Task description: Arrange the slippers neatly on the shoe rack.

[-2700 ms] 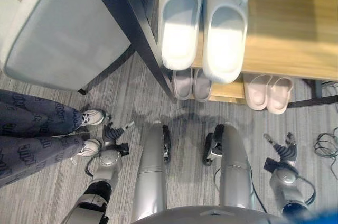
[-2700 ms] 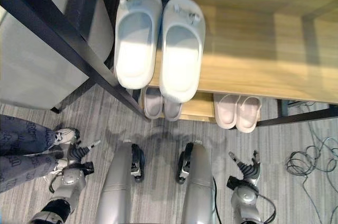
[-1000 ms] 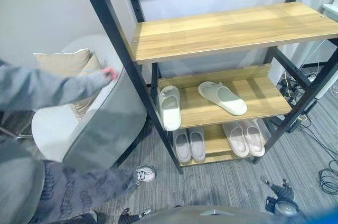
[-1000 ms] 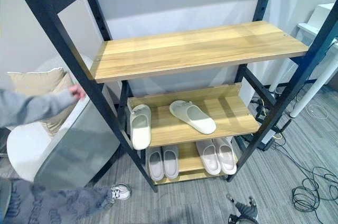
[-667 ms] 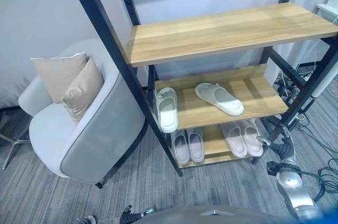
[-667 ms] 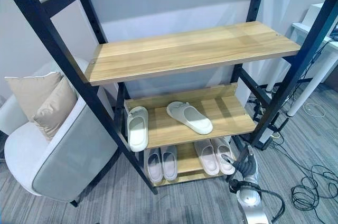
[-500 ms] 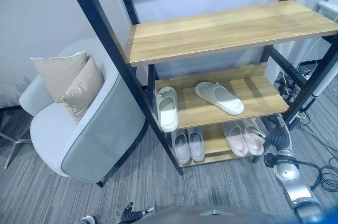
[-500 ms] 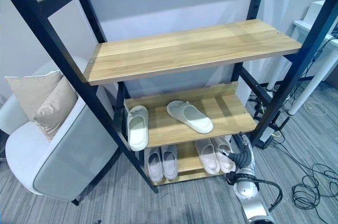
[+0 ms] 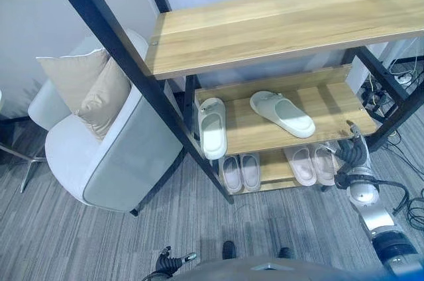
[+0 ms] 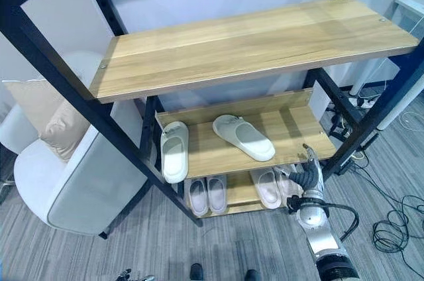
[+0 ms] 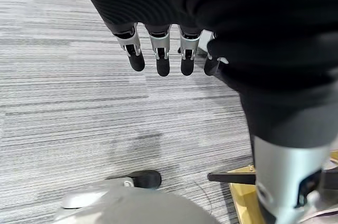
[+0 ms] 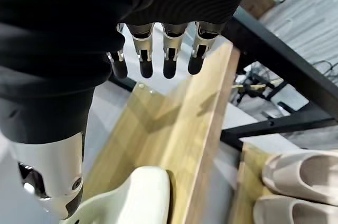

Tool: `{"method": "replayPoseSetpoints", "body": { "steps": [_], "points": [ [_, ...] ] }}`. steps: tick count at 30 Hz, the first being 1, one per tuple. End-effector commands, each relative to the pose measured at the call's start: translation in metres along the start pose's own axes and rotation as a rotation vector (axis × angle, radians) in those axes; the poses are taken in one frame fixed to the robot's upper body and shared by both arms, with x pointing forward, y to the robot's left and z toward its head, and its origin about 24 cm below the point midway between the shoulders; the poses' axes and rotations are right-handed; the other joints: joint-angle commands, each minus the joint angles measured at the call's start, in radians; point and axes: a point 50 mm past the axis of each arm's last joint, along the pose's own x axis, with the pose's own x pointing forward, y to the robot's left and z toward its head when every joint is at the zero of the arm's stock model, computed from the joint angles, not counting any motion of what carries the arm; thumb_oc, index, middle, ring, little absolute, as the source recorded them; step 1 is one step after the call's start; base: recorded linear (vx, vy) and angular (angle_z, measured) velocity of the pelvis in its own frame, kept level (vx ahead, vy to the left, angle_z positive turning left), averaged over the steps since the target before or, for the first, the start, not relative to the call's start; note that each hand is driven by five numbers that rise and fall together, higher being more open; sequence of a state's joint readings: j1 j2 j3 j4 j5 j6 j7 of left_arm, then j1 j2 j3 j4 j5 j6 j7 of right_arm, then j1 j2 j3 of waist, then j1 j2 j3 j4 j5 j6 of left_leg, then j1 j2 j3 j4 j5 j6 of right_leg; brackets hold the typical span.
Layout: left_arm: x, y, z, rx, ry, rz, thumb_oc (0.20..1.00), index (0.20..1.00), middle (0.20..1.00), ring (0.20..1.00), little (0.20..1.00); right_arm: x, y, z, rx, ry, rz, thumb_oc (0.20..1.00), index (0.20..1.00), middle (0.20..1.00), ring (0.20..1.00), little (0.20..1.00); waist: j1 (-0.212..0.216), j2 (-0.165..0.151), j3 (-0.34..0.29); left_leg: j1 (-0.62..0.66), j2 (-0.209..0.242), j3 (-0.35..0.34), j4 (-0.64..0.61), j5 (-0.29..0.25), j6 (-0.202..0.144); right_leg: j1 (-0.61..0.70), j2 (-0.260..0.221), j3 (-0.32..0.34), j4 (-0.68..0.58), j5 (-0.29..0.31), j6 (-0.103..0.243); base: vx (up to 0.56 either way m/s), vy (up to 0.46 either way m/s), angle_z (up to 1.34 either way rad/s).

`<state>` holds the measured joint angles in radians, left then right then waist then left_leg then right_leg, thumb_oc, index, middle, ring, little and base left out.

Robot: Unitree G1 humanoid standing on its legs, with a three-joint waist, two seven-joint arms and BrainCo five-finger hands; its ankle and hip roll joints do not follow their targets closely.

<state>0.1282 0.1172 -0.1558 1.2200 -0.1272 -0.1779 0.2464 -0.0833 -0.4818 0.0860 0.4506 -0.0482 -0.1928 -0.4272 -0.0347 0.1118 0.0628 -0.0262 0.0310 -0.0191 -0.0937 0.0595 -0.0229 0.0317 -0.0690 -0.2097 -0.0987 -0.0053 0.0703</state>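
Two pale slippers lie apart on the rack's middle shelf (image 9: 331, 105). The left slipper (image 9: 212, 127) points straight back and overhangs the front edge. The right slipper (image 9: 281, 113) lies skewed across the shelf. My right hand (image 9: 350, 156) is open and raised just off the shelf's front right corner, touching nothing. In the right wrist view its straight fingers (image 12: 168, 57) hang over the shelf board (image 12: 185, 113), with a slipper (image 12: 134, 197) nearby. My left hand (image 11: 161, 55) is open and idle, low over the carpet.
The bottom shelf holds a grey pair (image 9: 240, 171) and a beige pair (image 9: 313, 164). A bare wooden shelf (image 9: 285, 22) lies above. A grey armchair (image 9: 119, 162) with cushions (image 9: 89, 89) stands close on the rack's left. Cables (image 10: 394, 228) lie on the floor at right.
The whole view has shifted as the camera moved. A person by the armchair has left. My right hand has risen from near the floor to the middle shelf's front right corner.
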Motion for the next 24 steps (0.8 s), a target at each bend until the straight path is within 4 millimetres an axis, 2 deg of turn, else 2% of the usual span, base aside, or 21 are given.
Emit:
{"method": "replayPoseSetpoints", "body": {
  "steps": [1,2,3,11,18,19,20,21,22,24],
  "points": [
    [0.009,0.011,0.02,0.039,-0.036,0.043,1.0,1.0,1.0,1.0,1.0,0.019,-0.007,0.03,0.062,-0.125,-0.054,1.0,1.0,1.0,1.0,1.0,0.031,-0.068,-0.022,-0.011,-0.001,-0.022,0.006,-0.055,-0.045,-0.042,-0.051,-0.007,0.011,-0.012,0.075,0.0,0.0,0.0],
    [0.009,0.011,0.021,0.038,-0.037,0.043,1.0,1.0,1.0,1.0,1.0,0.021,-0.007,0.032,0.065,-0.128,-0.053,1.0,1.0,1.0,1.0,1.0,0.032,-0.069,-0.023,-0.018,0.0,-0.021,0.006,-0.053,-0.046,-0.049,-0.051,-0.007,0.011,-0.01,0.075,0.0,0.0,0.0],
    [0.009,0.012,0.024,0.031,-0.048,0.044,1.0,1.0,1.0,1.0,1.0,0.029,-0.013,0.042,0.083,-0.159,-0.074,1.0,1.0,1.0,1.0,1.0,0.035,-0.071,-0.025,-0.034,-0.001,-0.023,0.006,-0.047,-0.049,-0.066,-0.049,-0.009,0.011,-0.008,0.075,0.03,-0.013,0.02],
    [0.01,0.015,0.025,0.023,-0.056,0.044,1.0,1.0,1.0,1.0,1.0,0.037,-0.013,0.046,0.112,-0.151,-0.066,1.0,1.0,1.0,1.0,1.0,0.039,-0.079,-0.027,-0.051,0.003,-0.027,0.006,-0.044,-0.054,-0.077,-0.047,-0.017,0.011,-0.01,0.074,0.02,-0.008,0.02],
    [0.01,0.017,0.022,0.007,-0.043,0.046,1.0,1.0,1.0,1.0,1.0,0.042,0.002,0.042,0.103,-0.108,-0.004,1.0,1.0,1.0,1.0,1.0,0.049,-0.086,-0.031,-0.091,0.004,-0.03,0.006,-0.035,-0.057,-0.117,-0.05,-0.018,0.011,-0.003,0.076,0.01,0.0,0.05],
    [0.011,0.025,0.02,0.028,-0.031,0.05,1.0,1.0,1.0,1.0,1.0,0.088,-0.049,0.107,0.121,-0.257,-0.105,1.0,1.0,1.0,1.0,1.0,0.06,-0.096,-0.041,-0.101,0.006,-0.034,0.006,-0.032,-0.061,-0.124,-0.05,-0.021,0.011,-0.003,0.076,0.0,-0.011,-0.03],
    [0.012,0.025,0.028,0.01,-0.05,0.064,1.0,1.0,1.0,1.0,1.0,0.073,-0.03,0.079,0.111,-0.196,-0.062,1.0,1.0,1.0,1.0,1.0,0.057,-0.094,-0.04,-0.114,0.005,-0.033,0.006,-0.029,-0.061,-0.142,-0.053,-0.021,0.011,0.002,0.078,0.01,-0.005,-0.04],
    [0.012,0.025,0.026,0.019,-0.047,0.06,1.0,1.0,1.0,1.0,1.0,0.072,-0.028,0.062,0.09,-0.126,-0.06,1.0,1.0,1.0,1.0,1.0,0.062,-0.093,-0.045,-0.122,0.003,-0.035,0.006,-0.028,-0.061,-0.149,-0.053,-0.022,0.011,0.003,0.077,0.0,0.0,0.0],
    [0.012,0.025,0.025,0.025,-0.046,0.057,1.0,1.0,1.0,1.0,1.0,0.073,-0.025,0.051,0.089,-0.077,-0.06,1.0,1.0,1.0,1.0,1.0,0.067,-0.091,-0.046,-0.13,0.002,-0.036,0.006,-0.026,-0.06,-0.155,-0.054,-0.023,0.011,0.004,0.077,0.01,0.013,0.05],
    [0.011,0.026,0.022,0.025,-0.042,0.055,1.0,1.0,1.0,1.0,1.0,0.077,-0.026,0.045,0.087,-0.035,-0.066,1.0,1.0,1.0,1.0,1.0,0.075,-0.09,-0.048,-0.143,0.001,-0.039,0.006,-0.021,-0.061,-0.166,-0.055,-0.025,0.011,0.007,0.077,-0.01,0.007,0.05]
  ]
}}
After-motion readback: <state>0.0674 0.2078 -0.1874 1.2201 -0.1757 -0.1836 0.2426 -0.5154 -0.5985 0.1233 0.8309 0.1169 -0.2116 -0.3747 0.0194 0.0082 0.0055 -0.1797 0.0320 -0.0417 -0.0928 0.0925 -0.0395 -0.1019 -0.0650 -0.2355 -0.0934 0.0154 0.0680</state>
